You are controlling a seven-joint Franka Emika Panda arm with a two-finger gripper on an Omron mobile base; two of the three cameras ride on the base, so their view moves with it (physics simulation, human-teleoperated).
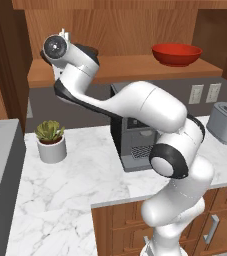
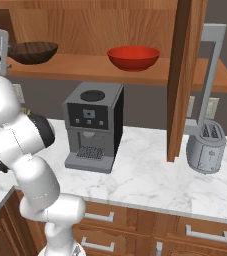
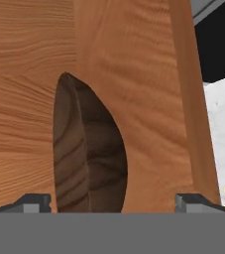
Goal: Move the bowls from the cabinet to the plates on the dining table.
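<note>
no writing or brand mark can be read on the coffee machine (image 2: 92, 125) or the toaster (image 2: 206, 147). the gripper (image 3: 114, 201) is spread wide, holding nothing, its fingertips (image 3: 33, 202) set apart with the brown bowl (image 3: 86, 154) just ahead between them, seen edge-on. that brown bowl (image 2: 32, 52) sits on the cabinet (image 2: 135, 70) shelf above and left of the coffee machine, next to the hand. the red bowl (image 2: 133, 57) rests on the same shelf, above and right of the coffee machine.
</note>
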